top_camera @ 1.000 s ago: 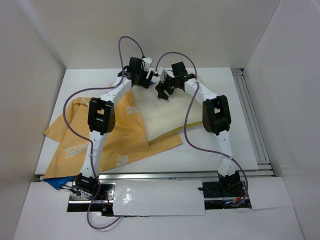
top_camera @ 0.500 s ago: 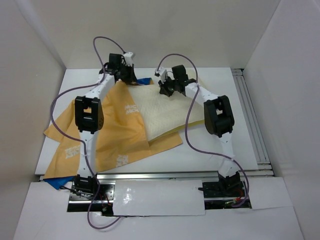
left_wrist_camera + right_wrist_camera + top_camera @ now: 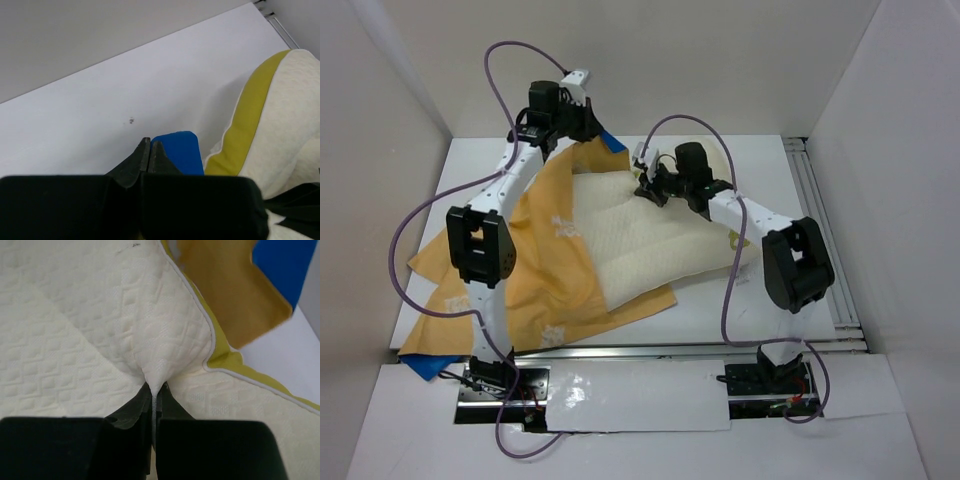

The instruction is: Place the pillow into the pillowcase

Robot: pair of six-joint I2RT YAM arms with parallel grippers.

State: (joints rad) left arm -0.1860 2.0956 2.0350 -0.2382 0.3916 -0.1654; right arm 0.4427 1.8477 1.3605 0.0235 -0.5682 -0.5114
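Right fingers (image 3: 134, 411) pinched shut on a fold of the pillow (image 3: 650, 240) near its far edge; left fingers (image 3: 134, 161) together on a pillowcase (image 3: 545, 270) corner, raised beyond the pillow's far-left corner; pillow lies on tabletop (image 3: 720, 310), pillowcase spread under its left side.

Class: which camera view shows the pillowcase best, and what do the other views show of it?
The top external view: most of the orange pillowcase lies spread at left. The left wrist view catches only a blue corner; the right wrist view only an orange-and-blue patch beyond the pillow.
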